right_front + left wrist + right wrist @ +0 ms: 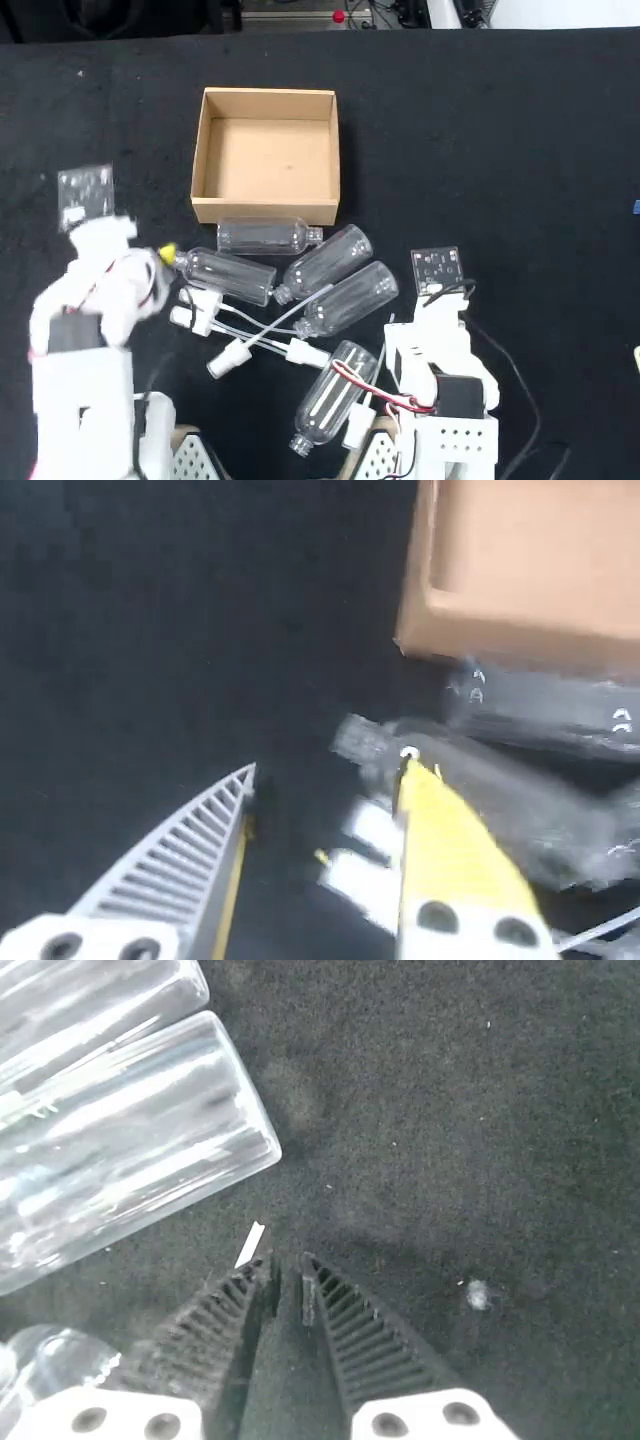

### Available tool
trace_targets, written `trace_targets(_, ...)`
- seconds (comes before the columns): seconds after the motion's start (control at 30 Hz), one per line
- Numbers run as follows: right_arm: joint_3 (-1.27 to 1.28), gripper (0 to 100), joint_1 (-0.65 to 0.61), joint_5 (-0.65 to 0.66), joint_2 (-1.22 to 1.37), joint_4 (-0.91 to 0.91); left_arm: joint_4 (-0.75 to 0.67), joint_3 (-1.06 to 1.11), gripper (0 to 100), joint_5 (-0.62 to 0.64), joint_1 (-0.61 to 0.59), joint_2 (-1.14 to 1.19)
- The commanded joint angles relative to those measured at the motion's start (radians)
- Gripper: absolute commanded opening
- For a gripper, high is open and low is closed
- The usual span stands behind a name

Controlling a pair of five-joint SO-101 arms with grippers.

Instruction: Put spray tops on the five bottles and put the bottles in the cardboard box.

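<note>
Several clear bottles without tops lie in a loose cluster in front of the cardboard box point(265, 155); one point(265, 236) rests against the box's front wall, and another point(332, 395) lies nearest the arms. White spray tops point(200, 312) with thin tubes lie among them. My left gripper point(165, 260) is open beside the neck of the leftmost bottle point(228, 275). In the left wrist view the left gripper point(330, 765) points at that bottle's neck point(360, 738), with the box point(520, 570) beyond. My right gripper point(287, 1265) is shut and empty, next to the base of a bottle point(120, 1160).
The table point(500, 150) is covered in black cloth. The box is open-topped, with nothing inside. The right arm point(440, 350) stands at the front right, and red and white cables trail from it over the nearest bottle. Thin tubes of the spray tops point(270, 325) cross each other.
</note>
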Motion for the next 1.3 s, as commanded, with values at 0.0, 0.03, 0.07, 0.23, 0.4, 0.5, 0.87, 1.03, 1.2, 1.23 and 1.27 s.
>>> trace_targets(0.0,-0.007,1.1,0.015,0.008,-0.094,0.005,-0.020,-0.171,29,0.353,0.093,0.259)
trace_targets(0.03,-0.007,1.1,0.015,0.008,-0.094,0.005,-0.020,-0.186,30,0.423,0.111,0.287)
trace_targets(0.07,-0.007,1.1,0.015,0.008,-0.094,0.005,-0.020,-0.200,30,0.479,0.131,0.310)
trace_targets(0.23,-0.007,1.1,0.015,0.008,-0.094,0.005,-0.028,-0.205,30,0.562,0.240,0.394)
trace_targets(0.4,-0.007,1.1,0.015,0.008,-0.094,0.005,-0.083,-0.179,30,0.620,0.211,0.502)
trace_targets(0.5,-0.007,1.1,0.015,0.008,-0.094,0.005,-0.150,-0.154,30,0.647,0.162,0.598)
trace_targets(0.87,-0.007,1.1,0.015,0.008,-0.094,0.005,-0.169,-0.205,30,0.710,0.157,0.792)
trace_targets(1.03,-0.007,1.1,0.015,0.008,-0.094,0.005,-0.163,-0.202,30,0.712,0.139,0.787)
trace_targets(1.2,-0.007,1.1,0.015,0.008,-0.094,0.005,-0.187,-0.213,30,0.695,0.047,0.798)
trace_targets(1.23,-0.007,1.1,0.015,0.008,-0.094,0.005,-0.204,-0.206,30,0.674,0.027,0.798)
trace_targets(1.27,-0.007,1.1,0.015,0.008,-0.094,0.005,-0.216,-0.202,30,0.654,0.005,0.798)
